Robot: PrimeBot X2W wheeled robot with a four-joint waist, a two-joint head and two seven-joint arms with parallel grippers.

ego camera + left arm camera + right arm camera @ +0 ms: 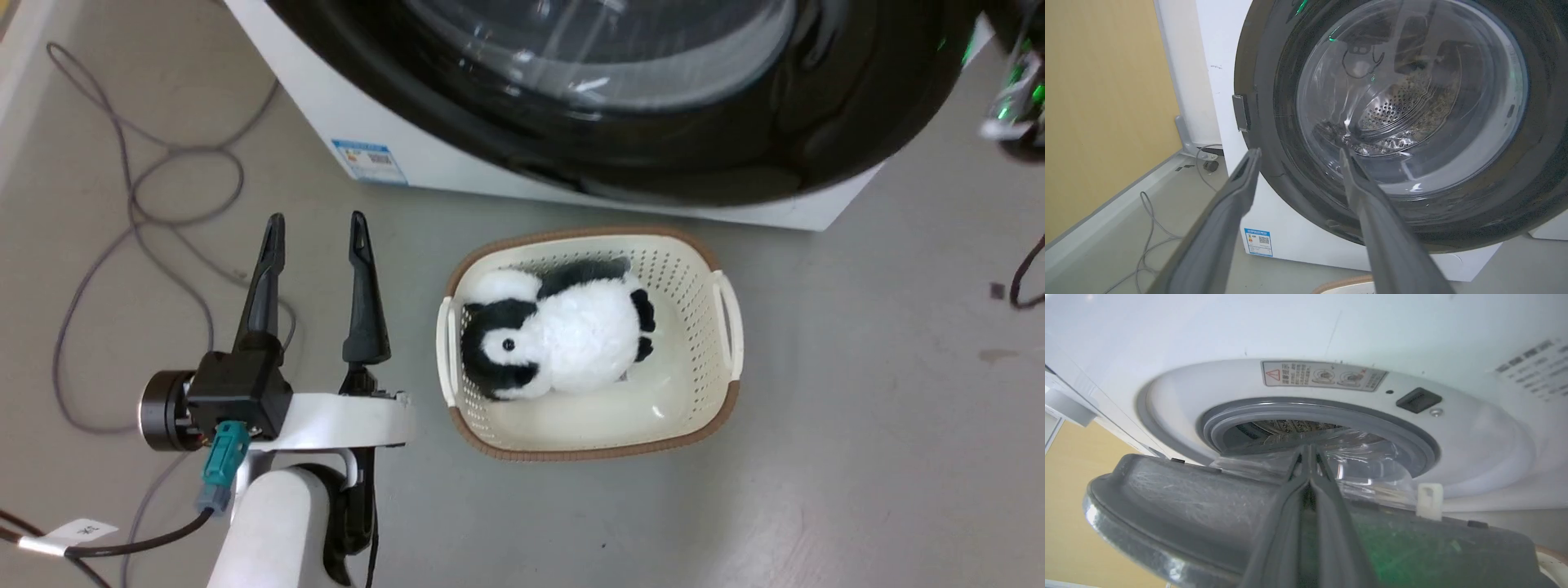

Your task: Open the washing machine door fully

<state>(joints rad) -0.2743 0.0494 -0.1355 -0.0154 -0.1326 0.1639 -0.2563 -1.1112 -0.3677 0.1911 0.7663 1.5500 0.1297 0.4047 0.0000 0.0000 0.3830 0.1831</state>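
Note:
The washing machine door [735, 155], a glossy black disc with a clear glass bowl, hangs partly open from the white washing machine [326, 90]. In the right wrist view its matte inner side [1188, 498] lies below the grey gasket [1331, 412] and drum mouth. My right gripper [1308, 447] is shut, its fingers lying across that inner side with the tips at the glass bowl. My left gripper [314, 233] stands open over the floor, apart from the door. The left wrist view faces the door's outer side [1274, 122] between the open left gripper [1299, 152].
A cream basket [727, 392] holding a penguin plush [580, 343] sits on the floor just below the door. Grey cables [139, 204] loop on the floor at the left. A yellow wall [1098, 102] stands left of the machine. A white latch [1429, 500] juts from the door's inner side.

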